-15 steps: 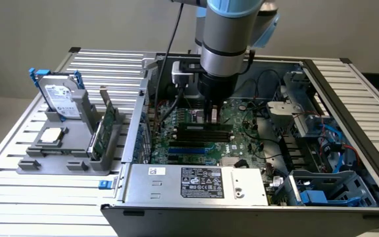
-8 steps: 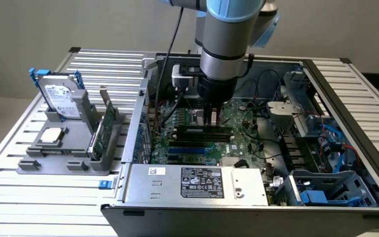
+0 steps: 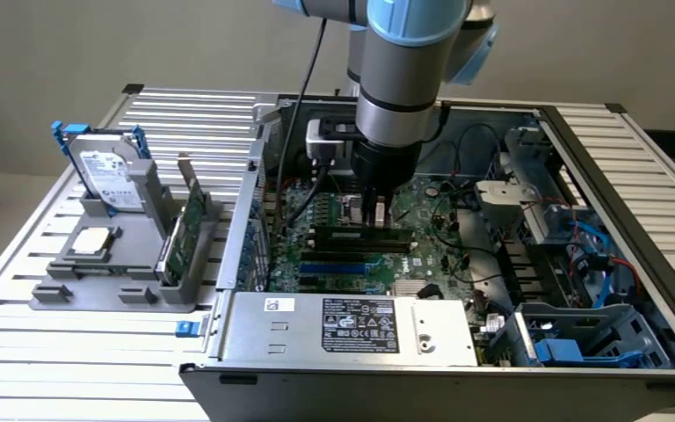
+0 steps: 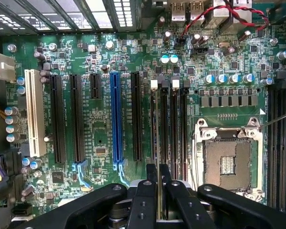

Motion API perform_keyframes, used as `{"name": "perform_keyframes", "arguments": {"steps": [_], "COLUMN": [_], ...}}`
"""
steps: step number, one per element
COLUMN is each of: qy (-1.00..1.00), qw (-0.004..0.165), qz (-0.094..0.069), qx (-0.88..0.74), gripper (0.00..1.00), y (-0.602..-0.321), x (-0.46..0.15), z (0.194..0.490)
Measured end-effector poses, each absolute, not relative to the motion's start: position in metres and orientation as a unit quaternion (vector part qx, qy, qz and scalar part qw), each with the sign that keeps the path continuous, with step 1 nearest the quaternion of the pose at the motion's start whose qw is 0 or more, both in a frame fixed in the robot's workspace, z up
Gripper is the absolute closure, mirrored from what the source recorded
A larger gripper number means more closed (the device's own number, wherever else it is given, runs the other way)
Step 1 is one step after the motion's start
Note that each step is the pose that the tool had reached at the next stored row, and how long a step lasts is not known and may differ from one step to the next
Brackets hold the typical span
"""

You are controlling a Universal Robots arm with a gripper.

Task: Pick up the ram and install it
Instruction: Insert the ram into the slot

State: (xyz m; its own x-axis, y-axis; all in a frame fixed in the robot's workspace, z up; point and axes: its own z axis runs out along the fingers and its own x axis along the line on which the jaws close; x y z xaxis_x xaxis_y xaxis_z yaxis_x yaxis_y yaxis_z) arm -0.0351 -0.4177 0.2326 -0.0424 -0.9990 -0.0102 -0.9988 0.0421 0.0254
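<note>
Inside the open computer case, my gripper [image 3: 373,214] hangs low over the green motherboard [image 3: 438,255]. In the wrist view the gripper [image 4: 158,172] is shut on the ram [image 4: 158,138], which I see edge-on as a thin line between the two black fingers [image 4: 145,191]. It runs along the first of the black memory slots [image 4: 155,102], the one with a white clip at its end. In the exterior view the ram [image 3: 344,234] is a long dark strip level with the slots under the fingers. I cannot tell whether it is seated in the slot.
A CPU socket [image 4: 227,160] lies beside the memory slots, and a blue slot [image 4: 116,119] and black card slots lie on the other side. The power supply [image 3: 350,325] fills the left part of the case front in the exterior view. A grey stand at the exterior view's left holds a hard drive [image 3: 109,180] and a green card [image 3: 191,224].
</note>
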Motion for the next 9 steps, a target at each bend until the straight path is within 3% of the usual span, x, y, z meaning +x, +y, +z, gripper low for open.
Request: {"name": "perform_keyframes", "arguments": {"steps": [9], "qy": [-0.722], "qw": [0.005], "qz": [-0.013], "qx": [0.692], "gripper": [0.86], "y": [-0.4176], "x": [-0.0350], "z": [0.2302]}}
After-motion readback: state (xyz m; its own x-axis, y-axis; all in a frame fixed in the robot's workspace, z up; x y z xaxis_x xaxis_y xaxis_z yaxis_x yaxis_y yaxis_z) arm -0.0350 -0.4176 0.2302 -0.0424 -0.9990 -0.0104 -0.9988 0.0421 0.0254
